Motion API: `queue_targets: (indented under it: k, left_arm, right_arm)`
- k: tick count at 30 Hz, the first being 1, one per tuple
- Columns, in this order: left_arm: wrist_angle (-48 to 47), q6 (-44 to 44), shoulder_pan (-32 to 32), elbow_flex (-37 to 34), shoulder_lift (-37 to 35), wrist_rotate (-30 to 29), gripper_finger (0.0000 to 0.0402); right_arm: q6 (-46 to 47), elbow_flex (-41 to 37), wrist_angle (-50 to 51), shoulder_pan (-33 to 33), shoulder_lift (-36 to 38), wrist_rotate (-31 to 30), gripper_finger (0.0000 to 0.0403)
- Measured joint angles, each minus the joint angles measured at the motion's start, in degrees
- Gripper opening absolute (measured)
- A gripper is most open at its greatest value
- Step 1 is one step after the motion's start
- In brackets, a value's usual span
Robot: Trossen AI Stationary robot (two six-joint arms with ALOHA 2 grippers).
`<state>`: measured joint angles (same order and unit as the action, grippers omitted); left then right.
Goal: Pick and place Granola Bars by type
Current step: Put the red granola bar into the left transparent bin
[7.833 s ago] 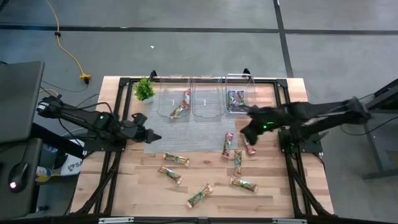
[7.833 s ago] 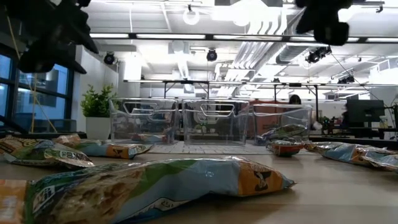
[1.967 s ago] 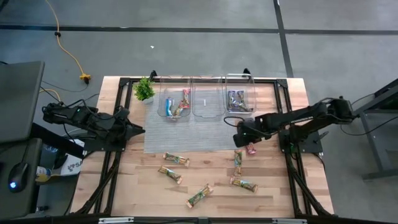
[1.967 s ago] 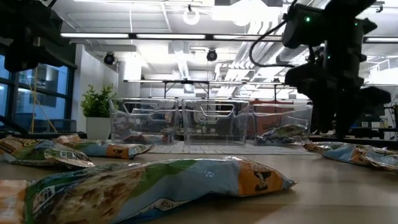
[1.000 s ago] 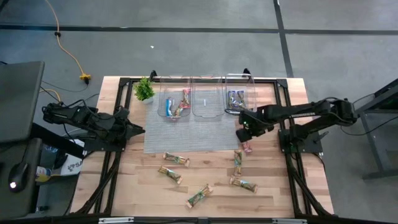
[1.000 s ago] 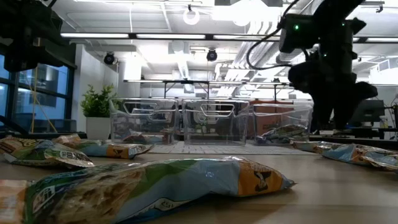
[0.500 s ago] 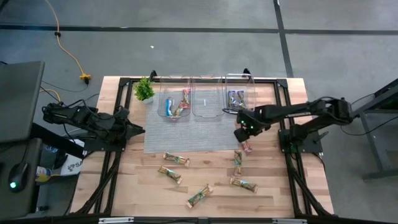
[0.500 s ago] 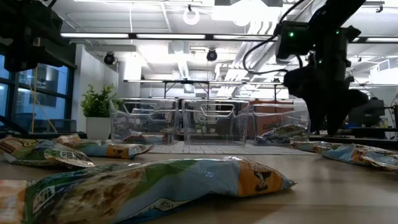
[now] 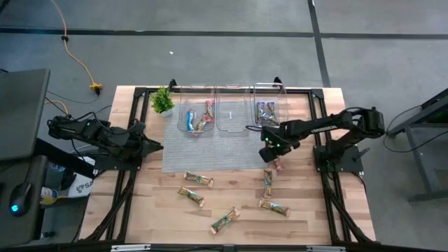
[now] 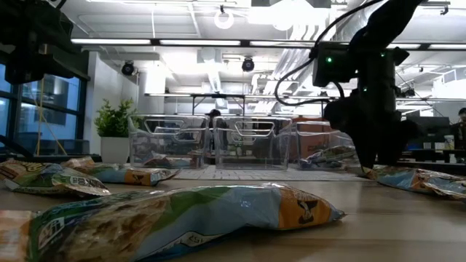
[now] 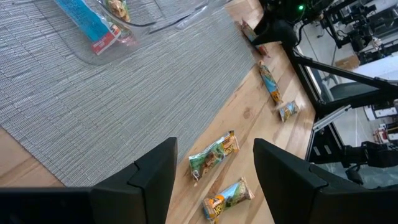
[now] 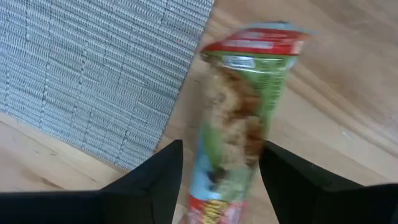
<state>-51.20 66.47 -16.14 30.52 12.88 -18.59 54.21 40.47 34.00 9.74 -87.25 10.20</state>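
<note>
A red-and-green granola bar lies flat on the wood at the grey mat's right edge, also seen in the high view. My right gripper hangs open just above the bar, one finger on each side of its end, and shows in the high view and low view. Several more bars lie on the near wood, such as a green one. My left gripper waits open and empty at the mat's left edge. My right gripper comes from above, pointing down, with its open fingers close on either side of the red-and-green bar's end, across the bar. Whether they touch the wrapper I cannot tell. The bar lies flat on the table.
Three clear bins stand along the mat's far edge: the left bin holds bars, the middle bin looks bare, the right bin holds blue-purple bars. A small potted plant stands at the far left. Black frame rails edge the table.
My right gripper has come down and a little toward the table's near edge, ending over the red-and-green bar beside the mat. The bar has stayed where it was.
</note>
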Motion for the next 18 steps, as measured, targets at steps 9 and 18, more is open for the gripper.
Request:
queue_targets:
  k: [9,18]
  left_arm:
    - [0.0,0.0,0.0,0.0,0.0,0.0,0.0204]
    - [0.0,-0.1,0.0,0.0,0.0,0.0,0.0204]
  right_arm:
    - [2.3,0.0,-0.4,-0.5,-0.1,-0.4,0.0178]
    - [2.3,0.0,-0.9,-0.5,-0.2,-0.2,0.0121]
